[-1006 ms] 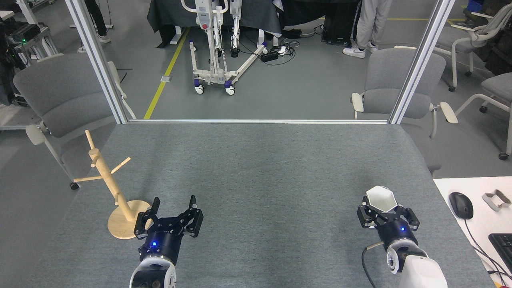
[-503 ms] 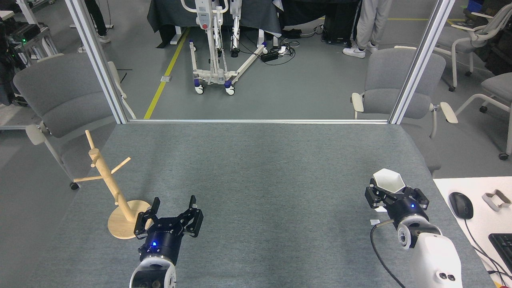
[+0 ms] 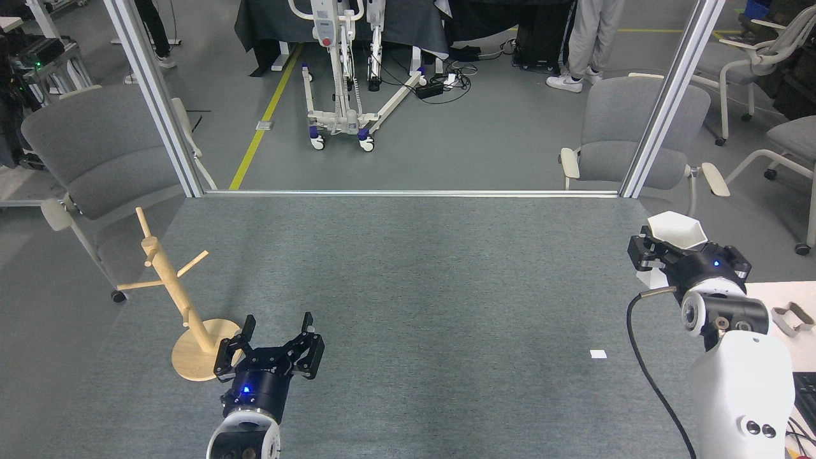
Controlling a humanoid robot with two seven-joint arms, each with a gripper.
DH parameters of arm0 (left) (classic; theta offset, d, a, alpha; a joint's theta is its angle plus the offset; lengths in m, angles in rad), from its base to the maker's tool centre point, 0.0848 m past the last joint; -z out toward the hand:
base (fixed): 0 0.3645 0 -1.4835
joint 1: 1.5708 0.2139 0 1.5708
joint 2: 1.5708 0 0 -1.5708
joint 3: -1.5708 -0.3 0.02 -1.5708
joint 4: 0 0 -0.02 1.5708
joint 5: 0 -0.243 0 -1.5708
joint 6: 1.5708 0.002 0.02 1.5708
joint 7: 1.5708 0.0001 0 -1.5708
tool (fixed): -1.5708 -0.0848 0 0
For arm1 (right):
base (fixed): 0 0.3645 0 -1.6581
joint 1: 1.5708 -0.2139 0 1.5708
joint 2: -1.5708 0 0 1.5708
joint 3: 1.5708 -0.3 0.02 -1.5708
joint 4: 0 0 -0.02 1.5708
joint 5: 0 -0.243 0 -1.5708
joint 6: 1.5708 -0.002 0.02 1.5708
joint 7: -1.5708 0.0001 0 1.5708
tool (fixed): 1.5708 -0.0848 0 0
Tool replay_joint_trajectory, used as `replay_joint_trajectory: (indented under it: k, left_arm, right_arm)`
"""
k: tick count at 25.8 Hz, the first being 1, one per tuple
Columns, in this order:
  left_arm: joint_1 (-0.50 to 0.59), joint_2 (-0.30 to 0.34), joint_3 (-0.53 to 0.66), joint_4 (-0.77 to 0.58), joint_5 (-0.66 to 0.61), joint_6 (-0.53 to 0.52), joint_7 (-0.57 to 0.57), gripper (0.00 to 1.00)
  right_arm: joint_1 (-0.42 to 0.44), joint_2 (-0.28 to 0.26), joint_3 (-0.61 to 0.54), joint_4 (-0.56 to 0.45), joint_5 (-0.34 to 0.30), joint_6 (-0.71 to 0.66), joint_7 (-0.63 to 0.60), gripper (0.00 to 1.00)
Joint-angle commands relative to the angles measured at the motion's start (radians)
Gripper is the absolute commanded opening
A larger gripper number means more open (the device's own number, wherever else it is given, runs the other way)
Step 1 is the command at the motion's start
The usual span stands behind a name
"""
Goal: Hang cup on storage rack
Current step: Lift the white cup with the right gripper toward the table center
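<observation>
Cup (image 3: pixel 677 231) off table, rim up, clamped in your right gripper (image 3: pixel 685 255), raised at table's far right edge. Pickup done; hang not yet done. Storage rack (image 3: pixel 175 296) stands at table's near left, well apart from cup, pegs bare. Your left gripper (image 3: pixel 274 335) spread wide, empty, just beside rack base. Left for you: carry cup across, seat on peg, probably tilting it first.

My right gripper (image 3: pixel 677 245) clamps the matte white faceted cup (image 3: pixel 677 231) above the grey felt table's (image 3: pixel 408 274) right edge. My left gripper (image 3: pixel 275 331) hangs with jaws spread just beside the light wooden mug-tree storage rack (image 3: pixel 175 293).
</observation>
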Motion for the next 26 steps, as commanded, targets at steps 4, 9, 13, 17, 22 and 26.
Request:
replay_joint_trajectory:
  k: [4, 9, 13, 17, 22, 26]
  left_arm:
    - [0.005, 0.0, -0.001, -0.014, -0.001, -0.001, 0.002, 0.99]
    - [0.008, 0.0, -0.001, -0.015, -0.001, -0.004, 0.01, 0.99]
    - [0.014, 0.0, -0.004, -0.029, -0.001, -0.018, 0.014, 0.99]
    - [0.047, 0.0, -0.005, -0.077, -0.001, -0.084, 0.019, 0.99]
    - [0.062, 0.0, -0.031, -0.126, -0.009, -0.194, 0.056, 0.99]
    - [0.019, 0.0, -0.08, -0.13, -0.012, -0.268, 0.048, 0.99]
  right_arm:
    - [0.002, 0.01, 0.111, -0.195, -0.002, 0.226, 0.16, 0.1]
    - [-0.023, 0.041, 0.285, -0.247, 0.006, 0.424, 0.202, 0.09]
    - [-0.077, 0.053, 0.417, -0.262, 0.015, 0.567, 0.209, 0.08]
    - [-0.086, 0.096, 0.53, -0.262, 0.07, 0.662, 0.243, 0.08]
    - [-0.087, 0.117, 0.624, -0.262, 0.095, 0.716, 0.251, 0.08]
    - [-0.089, 0.128, 0.681, -0.264, 0.098, 0.776, 0.252, 0.07]
